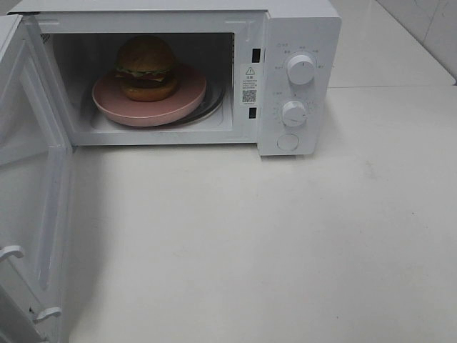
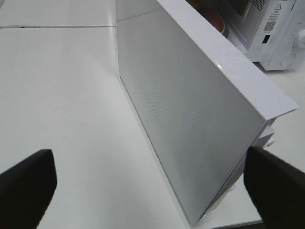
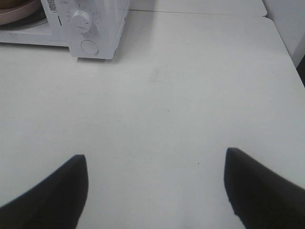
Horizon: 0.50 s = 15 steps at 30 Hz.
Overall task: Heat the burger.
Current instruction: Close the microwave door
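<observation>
The burger [image 1: 147,68], a golden-brown bun with green lettuce at its side, sits on a pink plate [image 1: 187,100] inside the open white microwave [image 1: 300,43]. The microwave door [image 1: 32,200] hangs wide open to the left. Neither gripper shows in the exterior high view. My left gripper [image 2: 147,186] stands open just behind the outer face of the door [image 2: 190,109], its dark fingers [image 2: 26,183] on either side of the door's end. My right gripper [image 3: 155,191] is open over bare table, well short of the microwave [image 3: 95,24], with nothing between its fingers [image 3: 257,191].
The microwave has two white dials [image 1: 300,69] and a round button [image 1: 288,141] on its right panel. White table [image 1: 250,250] stretches in front and to the right. A wall stands at the far right [image 1: 428,28].
</observation>
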Available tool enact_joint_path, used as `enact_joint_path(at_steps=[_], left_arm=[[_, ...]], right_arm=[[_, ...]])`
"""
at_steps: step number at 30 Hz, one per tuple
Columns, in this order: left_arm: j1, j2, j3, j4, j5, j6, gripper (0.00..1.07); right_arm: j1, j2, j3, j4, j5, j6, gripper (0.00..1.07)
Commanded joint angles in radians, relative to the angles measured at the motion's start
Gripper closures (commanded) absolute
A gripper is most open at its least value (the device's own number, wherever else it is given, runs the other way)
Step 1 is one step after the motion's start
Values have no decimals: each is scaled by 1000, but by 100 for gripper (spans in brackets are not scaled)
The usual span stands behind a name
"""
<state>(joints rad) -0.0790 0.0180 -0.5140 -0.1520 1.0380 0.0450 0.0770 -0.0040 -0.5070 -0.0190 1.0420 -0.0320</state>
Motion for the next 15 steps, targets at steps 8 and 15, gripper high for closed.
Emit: enact_joint_path(at_steps=[8,15], left_arm=[[-5,3,2,-3,-6,-3,6],[-5,3,2,-3,-6,-3,6]], right_arm=[[-8,-27,1,-6,-8,-3,31],[-8,-27,1,-6,-8,-3,31]])
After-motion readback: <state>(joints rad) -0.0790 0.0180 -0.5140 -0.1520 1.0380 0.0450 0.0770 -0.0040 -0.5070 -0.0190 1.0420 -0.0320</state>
